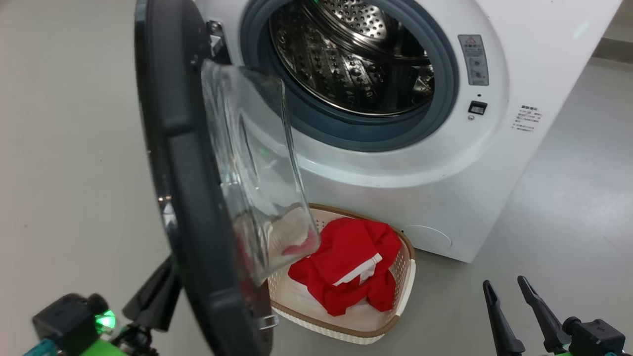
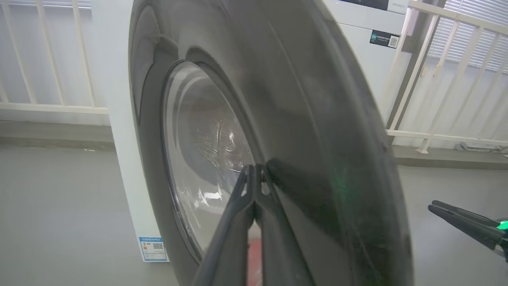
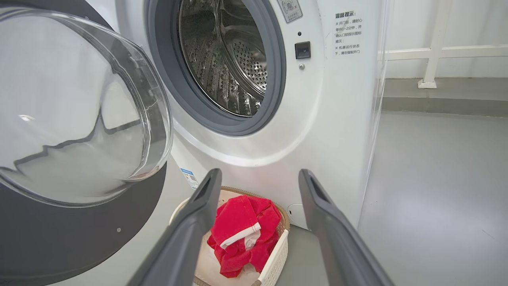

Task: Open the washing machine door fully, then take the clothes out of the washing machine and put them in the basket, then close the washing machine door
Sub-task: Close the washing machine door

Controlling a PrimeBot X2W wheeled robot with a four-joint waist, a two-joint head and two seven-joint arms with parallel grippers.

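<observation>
Left gripper (image 2: 254, 169): fingers pressed together with nothing between them, tips set against the outer face of the washing machine door (image 1: 178, 148), where the clear window meets the glossy black rim and the fingers meet their own reflection. Right gripper (image 1: 504, 283): fingers spread wide and empty, at the lower right of the head view over the grey floor (image 1: 568, 198), well apart from the washing machine (image 1: 445, 198). The door stands swung out to the left of the opening, nearly edge-on in the head view, its glass bowl (image 1: 252, 163) bulging toward the machine. The steel drum (image 1: 356, 54) lies exposed within the grey gasket (image 1: 346, 136). The clothes (image 1: 351, 252), red with a white strip, lie bunched in the basket (image 1: 408, 277), which sits on the floor just before the machine's lower front, its left end behind the glass bowl.
</observation>
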